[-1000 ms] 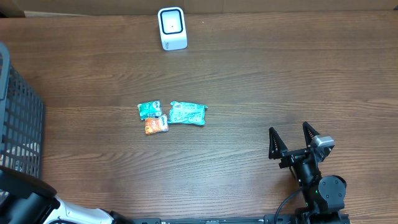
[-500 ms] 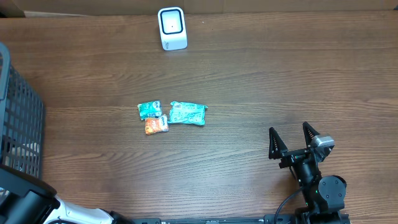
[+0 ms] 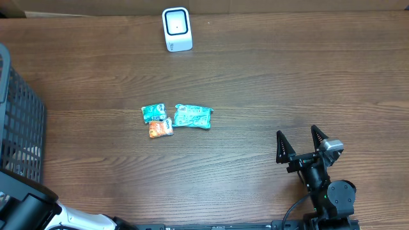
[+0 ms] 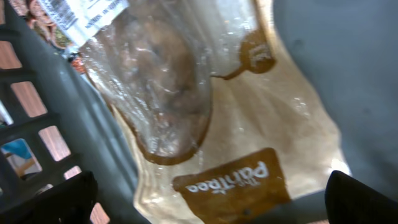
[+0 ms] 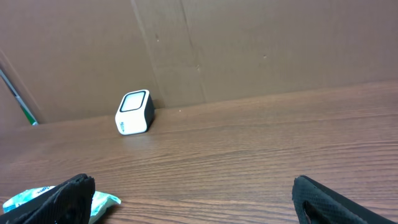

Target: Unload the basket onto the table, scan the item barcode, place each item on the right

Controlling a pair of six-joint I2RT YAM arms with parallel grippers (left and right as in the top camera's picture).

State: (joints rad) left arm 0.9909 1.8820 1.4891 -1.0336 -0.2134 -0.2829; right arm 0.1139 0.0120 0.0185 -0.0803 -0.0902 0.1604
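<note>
The left tool [image 4: 208, 198] gapes wide, empty, over a bag [image 4: 249, 124] in the basket [image 3: 19, 121]. The right tool [image 3: 297, 133] stands wide open, empty

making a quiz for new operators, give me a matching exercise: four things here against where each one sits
Things: 1 scanner; 2 large teal packet; 3 basket; 4 bread bag
Places: a left edge of table; b against grey mesh wall; c middle of table; d far edge of table
Pairs: 1-d; 2-c; 3-a; 4-b
</note>
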